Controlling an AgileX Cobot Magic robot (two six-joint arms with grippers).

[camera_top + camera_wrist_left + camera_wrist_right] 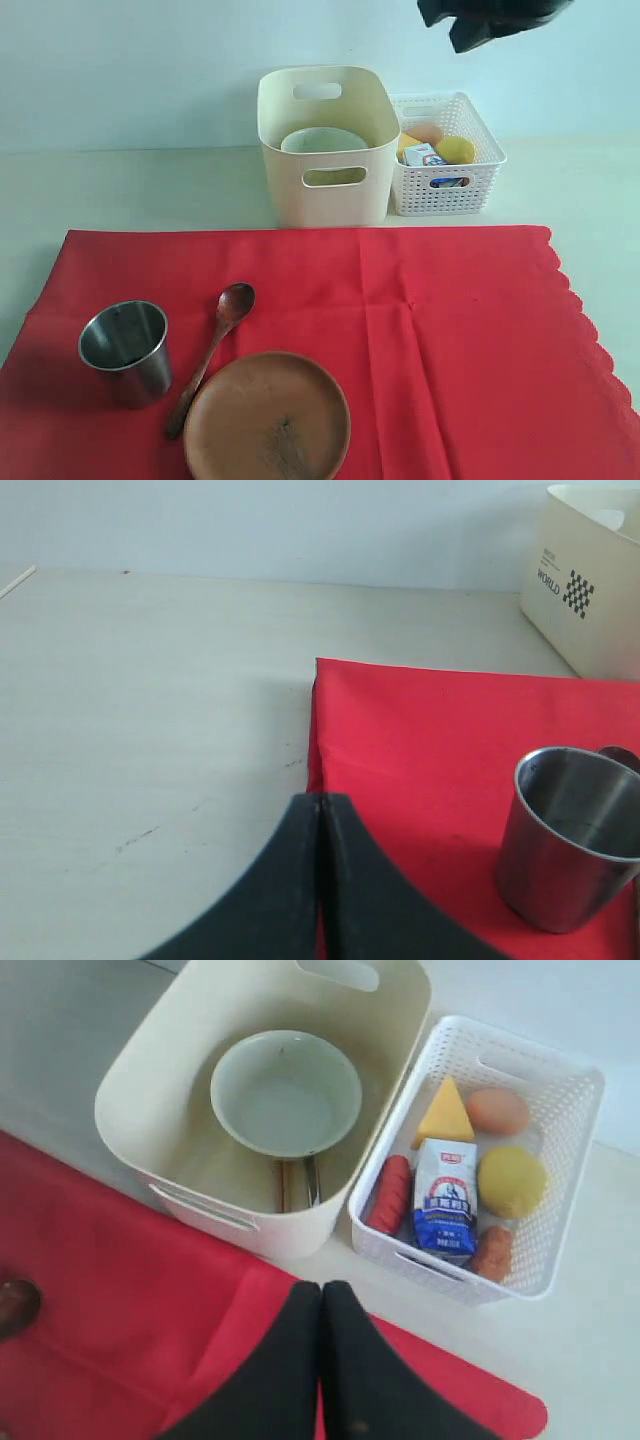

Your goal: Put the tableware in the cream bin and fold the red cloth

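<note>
The red cloth (450,340) lies spread flat over the near table, scalloped edge to the right. On its left part stand the steel cup (125,350), the dark wooden spoon (212,355) and the brown plate (267,418). Behind the cloth the cream bin (325,205) holds the pale bowl (322,142). My right gripper (470,40) hangs high above the bins, shut and empty; its wrist view looks down on the bowl (286,1092) in the bin (160,1060). My left gripper (320,802), out of the exterior view, is shut and empty over the cloth's corner (420,730), beside the cup (575,840).
A white lattice basket (480,195) stands against the bin's right side, holding a cheese wedge (446,1115), egg (497,1110), lemon (512,1180), milk carton (445,1195) and other food. Bare pale tabletop (130,190) lies left of the bin and behind the cloth.
</note>
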